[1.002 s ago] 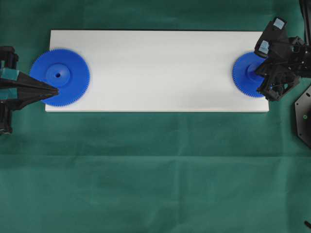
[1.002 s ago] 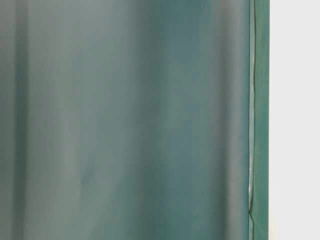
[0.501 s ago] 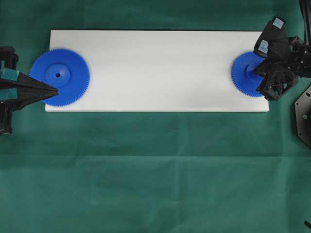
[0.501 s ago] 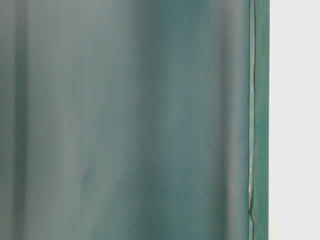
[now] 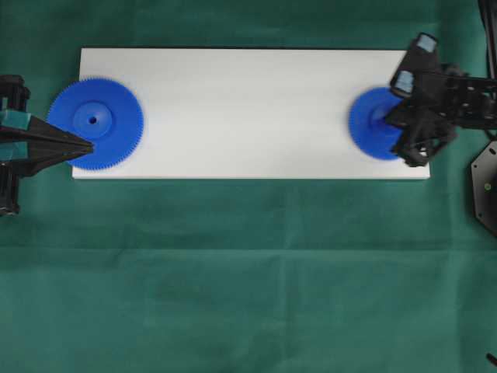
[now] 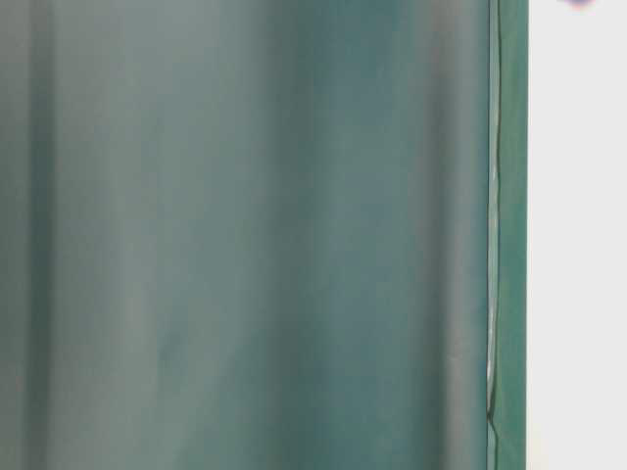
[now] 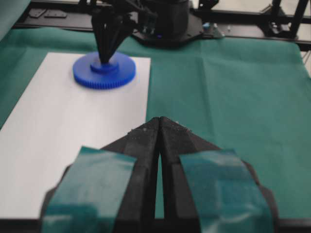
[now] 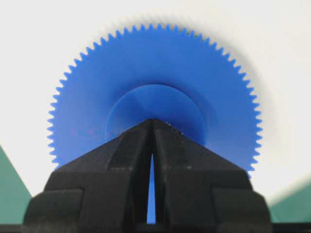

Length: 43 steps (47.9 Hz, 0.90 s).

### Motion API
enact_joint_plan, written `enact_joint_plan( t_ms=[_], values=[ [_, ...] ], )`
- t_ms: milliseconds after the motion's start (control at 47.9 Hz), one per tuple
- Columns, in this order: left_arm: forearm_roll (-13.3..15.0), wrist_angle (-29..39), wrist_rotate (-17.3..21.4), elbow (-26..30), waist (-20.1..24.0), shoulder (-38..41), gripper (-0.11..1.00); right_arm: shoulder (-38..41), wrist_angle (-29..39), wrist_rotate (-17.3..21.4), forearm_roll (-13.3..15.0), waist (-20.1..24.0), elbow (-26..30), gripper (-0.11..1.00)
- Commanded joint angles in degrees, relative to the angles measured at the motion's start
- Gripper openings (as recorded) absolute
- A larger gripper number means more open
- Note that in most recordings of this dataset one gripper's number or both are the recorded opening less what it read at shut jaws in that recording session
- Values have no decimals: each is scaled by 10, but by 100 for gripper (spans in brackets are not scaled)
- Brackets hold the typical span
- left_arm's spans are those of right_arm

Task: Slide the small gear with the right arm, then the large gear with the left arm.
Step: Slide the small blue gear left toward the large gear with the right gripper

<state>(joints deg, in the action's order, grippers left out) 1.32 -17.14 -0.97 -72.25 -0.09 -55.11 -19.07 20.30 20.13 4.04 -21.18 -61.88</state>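
green cloth surrounds a white board (image 5: pixel 248 109) where the small gear (image 5: pixel 371 124) sits at right of frame under the right tool (image 5: pixel 386 120), tips pinched together on its hub, so press lightly and push steadily leftward, keeping the tip centred.

Bare white board (image 5: pixel 248 109) between large gear (image 5: pixel 95 123) and small gear (image 5: pixel 374 124), nothing between.

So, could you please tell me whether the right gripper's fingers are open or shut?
Shut. In the right wrist view the right gripper has its fingers meeting at the tips, resting against the small gear's hub.
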Motion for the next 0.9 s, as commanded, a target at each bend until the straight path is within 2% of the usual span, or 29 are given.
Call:
enact_joint_plan(
  t_ms=[0, 125, 271, 522, 877],
  values=[
    [1, -6, 0, 7, -3, 4, 0, 43, -13, -1, -4, 18, 18, 51],
    [1, -6, 0, 8, -7, 4, 0, 116, -25, -1, -3, 37, 75, 51],
    [1, -6, 0, 7, -10, 4, 0, 211, -27, -3, 4, 53, 169, 51],
    [1, -6, 0, 5, -17, 4, 0, 344, -27, -6, 35, 80, 350, 51],
    [1, -6, 0, -7, -19, -10, 0, 461, -21, -7, 71, 127, 561, 51]
  ],
)
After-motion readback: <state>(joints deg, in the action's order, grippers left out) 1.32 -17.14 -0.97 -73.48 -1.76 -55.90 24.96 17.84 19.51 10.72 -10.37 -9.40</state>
